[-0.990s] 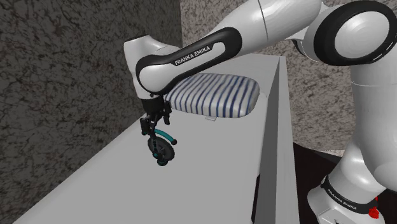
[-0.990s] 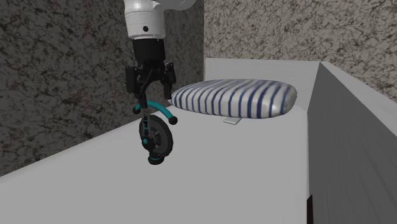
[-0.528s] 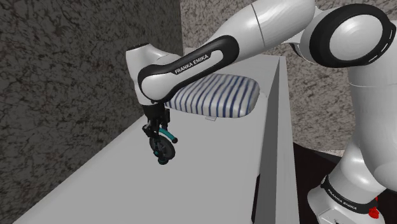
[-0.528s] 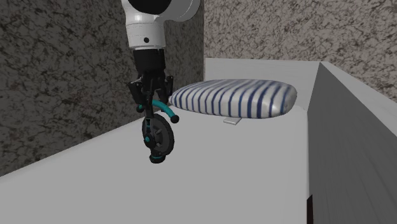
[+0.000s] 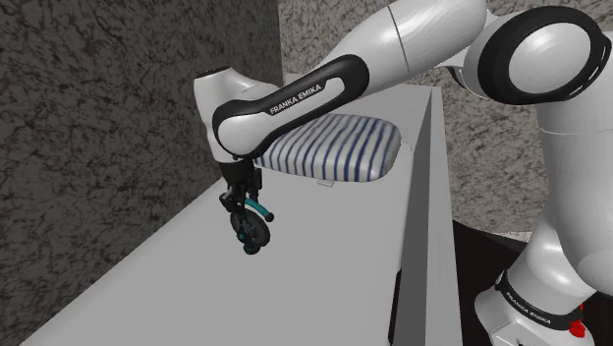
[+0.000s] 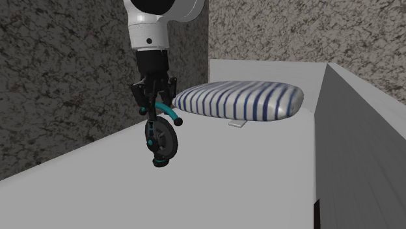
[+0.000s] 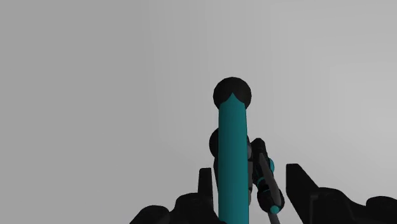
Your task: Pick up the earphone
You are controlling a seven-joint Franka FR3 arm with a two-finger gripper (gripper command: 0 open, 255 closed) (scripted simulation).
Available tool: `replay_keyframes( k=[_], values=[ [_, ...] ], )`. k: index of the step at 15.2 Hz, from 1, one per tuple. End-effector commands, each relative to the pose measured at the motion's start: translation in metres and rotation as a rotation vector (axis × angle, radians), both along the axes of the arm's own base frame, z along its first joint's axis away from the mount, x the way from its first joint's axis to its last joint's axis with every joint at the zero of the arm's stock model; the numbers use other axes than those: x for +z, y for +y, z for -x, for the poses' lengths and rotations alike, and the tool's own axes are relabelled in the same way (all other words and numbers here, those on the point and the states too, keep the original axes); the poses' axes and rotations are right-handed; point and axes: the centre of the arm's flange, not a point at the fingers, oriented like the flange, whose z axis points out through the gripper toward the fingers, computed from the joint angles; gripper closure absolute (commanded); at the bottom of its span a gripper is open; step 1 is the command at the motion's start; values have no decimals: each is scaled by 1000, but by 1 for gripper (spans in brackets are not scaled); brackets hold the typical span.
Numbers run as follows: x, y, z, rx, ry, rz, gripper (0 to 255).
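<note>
Pincer (image 6: 156, 101) status: pointing straight down from the white arm, with its fingers open on either side of the teal headband of the earphone (image 6: 161, 140). In the wrist view the pincer (image 7: 251, 175) has the teal band of the earphone (image 7: 231, 153) running out between its two black fingers and ending in a black ball beyond them. A thin black-and-teal stem lies beside the band, toward the other finger.

Locate the earphone (image 5: 253, 231) directly below the pincer (image 5: 242, 195). It stands upright, with its round dark ear cup lowest. It sits over the grey surface (image 6: 247, 169), on the side toward the dark speckled wall, and is apart from the striped cushion (image 6: 241, 101). You cannot tell from these views whether its lowest point touches the grey surface.

Handling notes, as judgement:
- Treat the earphone as light and mostly stiff, with its weight concentrated low in the ear cup.
- Expect it to swing or pivot about the grip, because the band looks smooth and rounded.
- Take hold of the band. The ear cup looks too broad for the fingers, and the thin stem looks the easiest part to bend.
- Apply firm, not crushing, pressure.
- Raise the earphone vertically and slowly so that the cup does not pendulum loose.
</note>
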Motion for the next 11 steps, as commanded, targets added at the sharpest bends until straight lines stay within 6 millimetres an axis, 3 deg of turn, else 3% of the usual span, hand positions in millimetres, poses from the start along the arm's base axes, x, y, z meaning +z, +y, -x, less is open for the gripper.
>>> replay_keyframes(
  k=[1, 11],
  values=[
    [3, -2, -1, -2, 2, 3, 255],
    [56, -2, -1, -2, 2, 3, 255]
  ],
)
